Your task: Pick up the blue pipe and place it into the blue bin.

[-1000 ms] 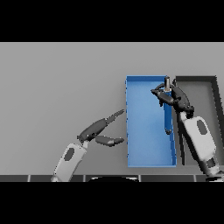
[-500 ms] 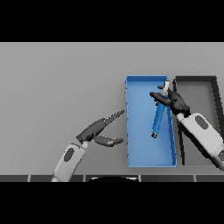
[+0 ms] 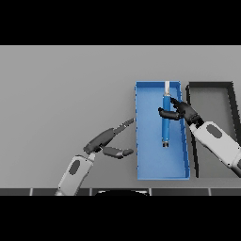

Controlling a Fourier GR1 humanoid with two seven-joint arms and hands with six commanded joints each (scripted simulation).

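The blue pipe (image 3: 165, 124) lies lengthwise in the blue bin (image 3: 153, 162), its pale end (image 3: 167, 86) raised to the rim of the far wall. My right hand (image 3: 182, 111) hovers over the bin just right of the pipe. Its fingers are spread, and its thumb (image 3: 162, 112) reaches across the pipe without closing round it. My left hand (image 3: 104, 138) sits on the table left of the bin, with straight fingers pointing at the bin's left wall and nothing in it.
A dark grey bin (image 3: 209, 84) stands against the blue bin's right side, and my right forearm (image 3: 216, 141) crosses over it. Grey table spreads to the left and far side.
The pipe hung tilted from my right hand above the bin. It now lies straight inside the bin, its far end still up at the rim, and the right hand's fingers have spread. The left hand has barely moved.
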